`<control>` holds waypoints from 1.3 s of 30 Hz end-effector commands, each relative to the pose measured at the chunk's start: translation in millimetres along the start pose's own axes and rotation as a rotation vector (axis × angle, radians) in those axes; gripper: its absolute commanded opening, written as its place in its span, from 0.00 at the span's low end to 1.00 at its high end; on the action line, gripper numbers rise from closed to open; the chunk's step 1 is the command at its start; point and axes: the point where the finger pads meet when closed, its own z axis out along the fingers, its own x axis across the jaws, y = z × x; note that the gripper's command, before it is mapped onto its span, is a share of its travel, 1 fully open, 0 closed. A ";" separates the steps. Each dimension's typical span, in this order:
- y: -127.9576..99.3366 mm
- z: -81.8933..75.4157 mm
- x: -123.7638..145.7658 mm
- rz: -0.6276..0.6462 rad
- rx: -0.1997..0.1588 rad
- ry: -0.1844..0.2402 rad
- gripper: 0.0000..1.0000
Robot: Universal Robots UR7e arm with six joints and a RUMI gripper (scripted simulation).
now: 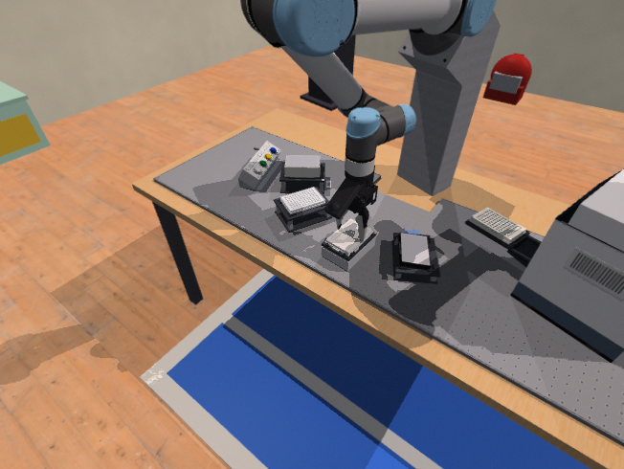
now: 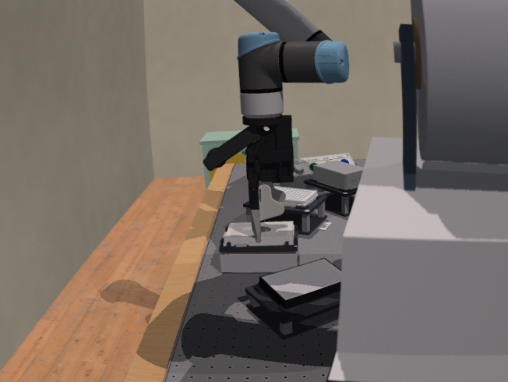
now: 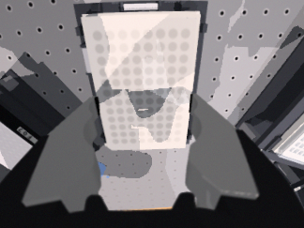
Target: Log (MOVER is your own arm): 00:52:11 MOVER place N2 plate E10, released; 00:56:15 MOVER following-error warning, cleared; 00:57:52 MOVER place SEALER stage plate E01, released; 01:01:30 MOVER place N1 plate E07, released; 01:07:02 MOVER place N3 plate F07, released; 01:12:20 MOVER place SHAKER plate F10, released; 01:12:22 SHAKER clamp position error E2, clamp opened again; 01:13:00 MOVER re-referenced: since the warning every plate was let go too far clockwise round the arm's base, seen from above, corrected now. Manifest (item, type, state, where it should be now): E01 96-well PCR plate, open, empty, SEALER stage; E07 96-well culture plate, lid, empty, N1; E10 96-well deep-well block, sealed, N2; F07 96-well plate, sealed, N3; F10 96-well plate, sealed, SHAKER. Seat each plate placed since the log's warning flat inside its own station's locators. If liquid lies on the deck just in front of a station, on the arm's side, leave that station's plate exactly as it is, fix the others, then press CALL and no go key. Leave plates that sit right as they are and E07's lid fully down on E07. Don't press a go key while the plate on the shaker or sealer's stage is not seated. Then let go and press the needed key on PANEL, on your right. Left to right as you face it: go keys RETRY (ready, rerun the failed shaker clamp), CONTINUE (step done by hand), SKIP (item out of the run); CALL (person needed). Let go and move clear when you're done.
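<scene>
My gripper is shut on the sealed white plate, one finger on each long side. The plate lies low in the black frame of the white shaker, about square to the frame in the wrist view. To the right, a sealed grey plate lies askew on its black nest, one edge raised. A white lidded culture plate sits on the nest to the left. An open PCR plate lies by the sealer's black stage, shifted off it.
The key panel stands at the far left, beside the grey deep-well block. A small blue patch lies on the deck on the arm's side of the grey plate's nest. The big sealer fills the right.
</scene>
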 end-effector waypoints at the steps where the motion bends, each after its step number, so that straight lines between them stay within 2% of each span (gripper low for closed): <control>1: -0.4 -0.3 -0.1 0.000 0.001 0.000 0.00; 20: -0.4 -0.3 -0.1 0.000 0.001 0.000 0.00; 21: -0.4 -0.3 -0.1 0.000 0.001 0.000 0.82; 39: -0.5 -0.3 -0.1 0.000 0.001 0.000 0.82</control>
